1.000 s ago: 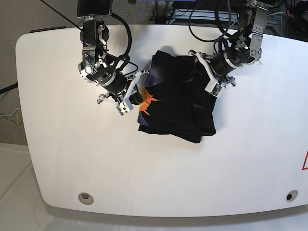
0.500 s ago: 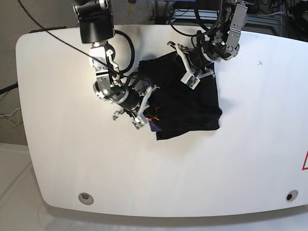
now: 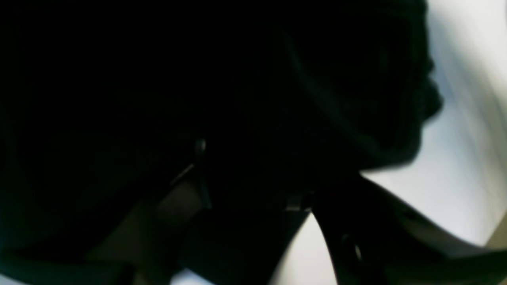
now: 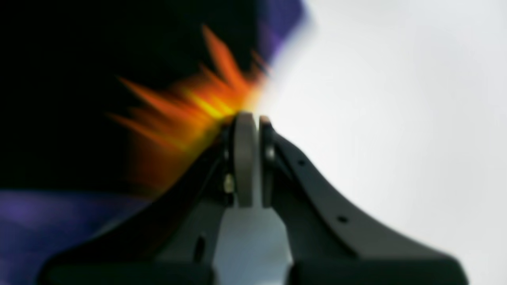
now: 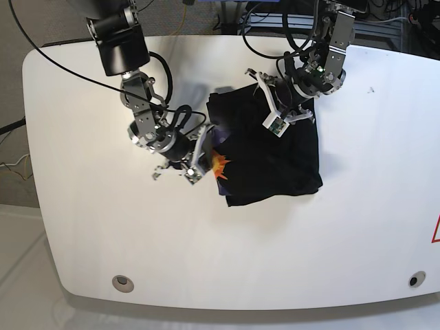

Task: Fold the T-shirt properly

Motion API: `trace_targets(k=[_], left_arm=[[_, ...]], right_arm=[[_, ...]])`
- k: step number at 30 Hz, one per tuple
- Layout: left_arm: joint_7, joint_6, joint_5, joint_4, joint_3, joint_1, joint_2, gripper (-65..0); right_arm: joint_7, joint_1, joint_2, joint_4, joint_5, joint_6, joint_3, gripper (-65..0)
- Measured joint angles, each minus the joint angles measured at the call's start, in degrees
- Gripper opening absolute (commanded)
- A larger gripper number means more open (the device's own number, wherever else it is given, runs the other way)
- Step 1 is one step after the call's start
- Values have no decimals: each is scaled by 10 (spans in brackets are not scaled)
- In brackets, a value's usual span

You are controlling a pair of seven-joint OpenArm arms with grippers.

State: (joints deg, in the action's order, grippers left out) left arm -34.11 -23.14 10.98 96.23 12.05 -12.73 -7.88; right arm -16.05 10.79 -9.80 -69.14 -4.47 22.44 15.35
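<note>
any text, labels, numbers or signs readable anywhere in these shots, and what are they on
No readable text in any view.
T-shirt: only an orange flame-like and purple print, no letters visible.
Table: a red mark at its right edge, cut off by the frame, possibly part of a triangular sign; nothing legible.
Small pale tags near the left end effector: too small to read.
Both wrist views: too blurred or dark for any lettering.

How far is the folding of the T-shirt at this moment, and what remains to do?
Done: the T-shirt lies as a compact dark bundle on the white table. In hand: the right gripper is shut on its edge beside the orange flame print; the left gripper is at the top edge, its grip unclear. Left: the outline is uneven and print still shows, so squaring it up probably remains.
</note>
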Motion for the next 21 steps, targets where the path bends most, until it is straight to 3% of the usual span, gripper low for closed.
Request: trace_targets(k=[2, 5, 11, 21], left_arm=[[0, 0, 3, -2, 0, 7, -7, -423], [2, 0, 11, 0, -2, 17, -25, -418], [1, 2, 28, 19, -9, 20, -59, -403], [-31, 7, 27, 24, 4, 12, -68, -400]], right_arm=[[-16, -4, -10, -22, -4, -19, -1, -624], [-57, -8, -12, -71, -12, -19, -2, -624], [-69, 6, 21, -144, 5, -12, 0, -623], [-115, -17, 26, -159, 2, -3, -2, -617]])
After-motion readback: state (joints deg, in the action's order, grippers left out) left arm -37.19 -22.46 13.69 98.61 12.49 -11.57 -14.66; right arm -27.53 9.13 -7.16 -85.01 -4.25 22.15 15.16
